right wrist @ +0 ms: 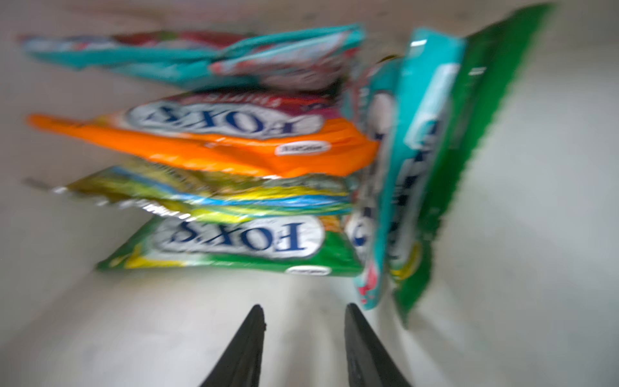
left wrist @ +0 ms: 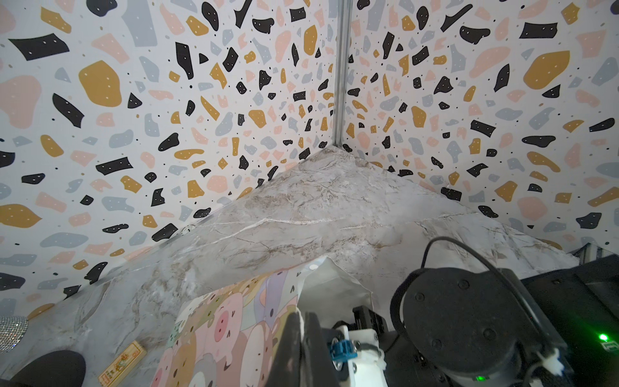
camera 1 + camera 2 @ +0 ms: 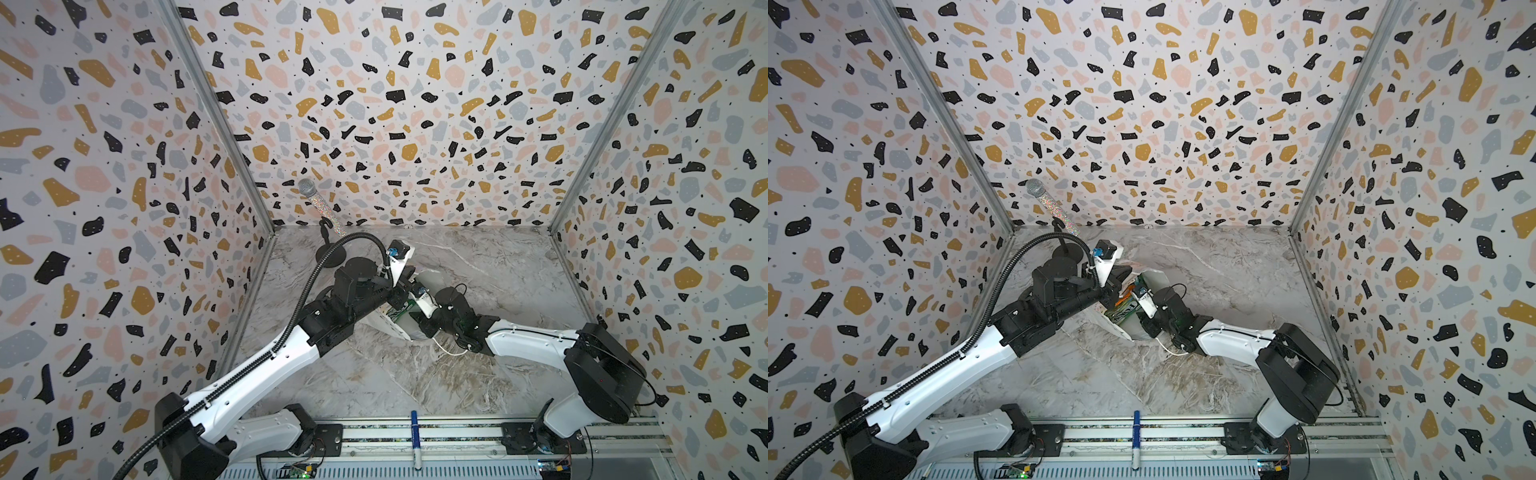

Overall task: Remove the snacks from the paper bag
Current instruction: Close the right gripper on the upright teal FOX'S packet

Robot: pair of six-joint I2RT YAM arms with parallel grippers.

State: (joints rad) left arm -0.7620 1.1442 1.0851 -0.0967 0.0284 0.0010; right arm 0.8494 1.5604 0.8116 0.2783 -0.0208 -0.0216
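Observation:
The paper bag [image 2: 234, 321], with cartoon pigs printed outside and white inside, stands tilted mid-table [image 3: 392, 328] [image 3: 1152, 276]. My left gripper [image 2: 303, 316] is shut on the bag's rim and holds the mouth open; it shows in both top views [image 3: 409, 277] [image 3: 1124, 277]. My right gripper [image 1: 303, 310] is inside the bag, open, with nothing between its fingers. Just ahead of it lie the snacks, several stacked "FOX'S" packets: a green-yellow one [image 1: 234, 248] nearest, an orange one [image 1: 234, 144] and a teal one [image 1: 187, 57] beyond, and another teal one [image 1: 418, 134] on edge. A top view shows their edges [image 3: 1121, 311].
A glittery microphone [image 3: 309, 189] on a black stand rises at the back left. A small tan wooden block [image 2: 124, 365] lies beside the bag. The bag's white cord handle [image 3: 446, 351] trails under the right arm. A blue marker [image 3: 415, 436] rests on the front rail.

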